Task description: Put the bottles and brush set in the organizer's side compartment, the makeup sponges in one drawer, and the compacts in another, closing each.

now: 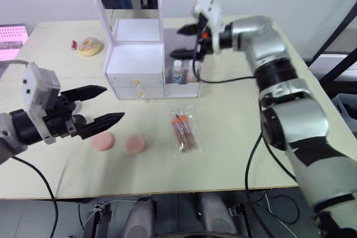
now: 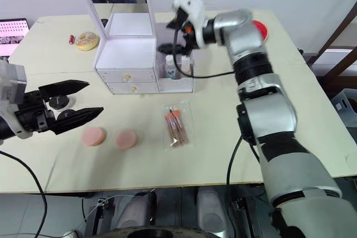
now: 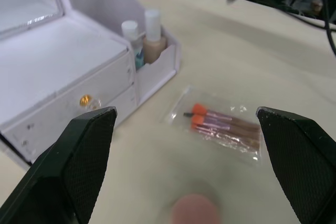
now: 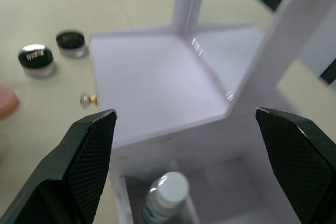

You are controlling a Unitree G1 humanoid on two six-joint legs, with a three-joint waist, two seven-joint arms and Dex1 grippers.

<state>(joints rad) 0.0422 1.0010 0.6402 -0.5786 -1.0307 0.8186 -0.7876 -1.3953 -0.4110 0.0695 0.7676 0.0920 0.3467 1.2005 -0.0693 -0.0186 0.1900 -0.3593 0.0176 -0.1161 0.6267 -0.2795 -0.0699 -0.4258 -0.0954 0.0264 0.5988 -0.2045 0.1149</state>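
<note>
The white organizer [image 1: 136,62] stands mid-table with its mirror lid up and both gold-knobbed drawers shut. Two bottles [image 3: 146,35] stand in its side compartment [image 1: 184,76]. My right gripper [image 1: 187,42] hovers open just above that compartment, holding nothing. The bagged brush set [image 1: 183,132] lies flat in front of the organizer. Two round pink sponges [image 1: 102,141] [image 1: 135,144] rest nearer the front edge. My left gripper [image 1: 111,103] is open and empty above the left sponge. Two black-lidded compacts [image 4: 37,60] [image 4: 70,40] sit left of the organizer.
A yellowish donut and a small red tube [image 1: 73,44] lie at the back left. A pink-screened device [image 1: 12,37] sits at the far left edge, a red slice [image 2: 257,29] at the back right. A black cable [image 1: 223,79] trails right of the organizer.
</note>
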